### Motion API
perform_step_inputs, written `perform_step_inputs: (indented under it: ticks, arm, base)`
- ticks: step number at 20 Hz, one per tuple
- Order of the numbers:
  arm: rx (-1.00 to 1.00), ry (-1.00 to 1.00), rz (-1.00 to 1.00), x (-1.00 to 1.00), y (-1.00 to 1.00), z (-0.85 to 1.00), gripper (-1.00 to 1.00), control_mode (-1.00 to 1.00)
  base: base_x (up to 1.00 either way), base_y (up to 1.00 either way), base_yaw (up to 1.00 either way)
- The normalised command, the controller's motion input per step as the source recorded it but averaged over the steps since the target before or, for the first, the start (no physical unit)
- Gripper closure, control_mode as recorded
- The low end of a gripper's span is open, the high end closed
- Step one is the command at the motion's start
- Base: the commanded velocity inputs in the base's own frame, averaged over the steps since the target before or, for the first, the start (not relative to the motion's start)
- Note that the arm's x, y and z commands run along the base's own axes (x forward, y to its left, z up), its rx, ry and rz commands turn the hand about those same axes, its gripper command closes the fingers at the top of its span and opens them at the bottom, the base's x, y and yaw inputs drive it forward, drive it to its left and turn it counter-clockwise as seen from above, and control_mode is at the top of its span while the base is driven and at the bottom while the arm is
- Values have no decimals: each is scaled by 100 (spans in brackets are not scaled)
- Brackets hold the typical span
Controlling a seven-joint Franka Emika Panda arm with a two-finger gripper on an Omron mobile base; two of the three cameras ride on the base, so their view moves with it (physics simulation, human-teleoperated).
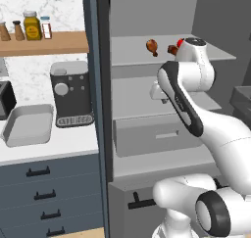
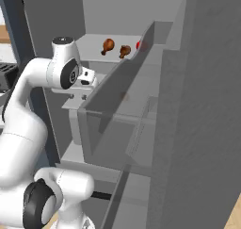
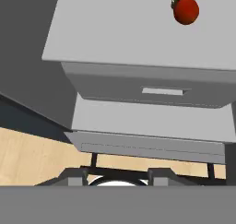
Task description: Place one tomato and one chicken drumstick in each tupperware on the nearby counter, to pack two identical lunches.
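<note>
Reaching into the fridge for a tomato [image 3: 186, 10], gripper [image 3: 117, 178] open, needing to descend.

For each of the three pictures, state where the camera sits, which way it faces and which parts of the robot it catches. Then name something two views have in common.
Left base view: behind the arm, to its left, facing the open fridge and the counter with one tupperware; the white arm rises at lower right.
Right base view: behind the arm, to its right, facing the fridge shelves past the door; the arm rises at lower left.
Hand view: on the hand, looking down over a shelf with a tomato.
Shared: both base views show two chicken drumsticks on the top shelf.
</note>
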Motion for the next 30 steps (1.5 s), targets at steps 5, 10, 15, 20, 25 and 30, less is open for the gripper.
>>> perform_step_inputs:
  ticks: [5,10,15,20,25,30]
  arm:
    - [-8,-39,-1,-42,-50,-16,-100,-100]
    - [-7,-63,-5,-16,-100,0,-100,-100]
    - [5,1,-8,66,-47,0,-100,-100]
    - [15,4,-2,86,-1,-6,-100,-100]
    - [6,0,0,89,0,-33,-100,-100]
    - [-2,0,0,71,0,-36,-100,-100]
  base:
    - [0,0,0]
    - [0,0,0]
    - [0,0,0]
    - [0,0,0]
    - [0,0,0]
    - [0,0,0]
